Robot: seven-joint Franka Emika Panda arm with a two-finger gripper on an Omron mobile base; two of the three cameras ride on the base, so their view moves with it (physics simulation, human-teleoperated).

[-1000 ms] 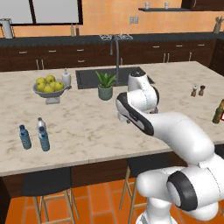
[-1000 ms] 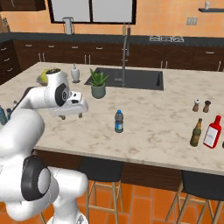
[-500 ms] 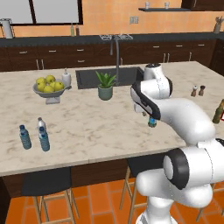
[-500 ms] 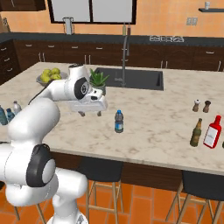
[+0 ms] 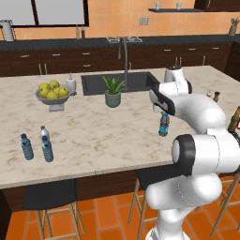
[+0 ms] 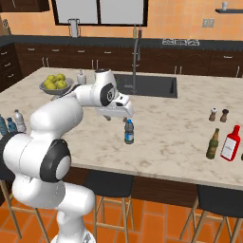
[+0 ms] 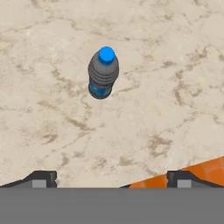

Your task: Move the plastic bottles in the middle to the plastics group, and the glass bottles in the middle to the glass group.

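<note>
We see the gripper (image 6: 118, 116) hanging over the marble island counter (image 6: 180, 137), just above and slightly behind the plastic bottle (image 6: 128, 132), w/ both finger tips (image 7: 41, 178) spread wide at the bottom corners of the hand view and nothing between them. The plastic bottle (image 7: 103, 72) stands upright on the counter, blue cap up, dark ribbed body, blue band near its base; in the hand view it sits ahead of the gripper, apart from both tips. In the left base view the bottle (image 5: 163, 124) is almost fully visible, neck and label included, and the gripper itself is mostly hidden behind the wrist; we can't read the finger gap from that side. The plastics group (image 5: 36, 145) stands near the counter's left end, well apart from the bottle: we count three small bottles, but their labels and caps are too small to tell apart, and in the right base view they are cut off at the frame edge (image 6: 10, 123). At the far right stand a brown glass bottle (image 6: 213, 144) and a red bottle (image 6: 230, 144), just beside each other; in the left base view the frame edge cuts off the red one. The salt & pepper shakers (image 6: 218, 115) sit behind those. A fruit bowl (image 5: 53, 96), a potted plant (image 5: 113, 91) and the sink (image 6: 151, 86) lie toward the back of the counter.
</note>
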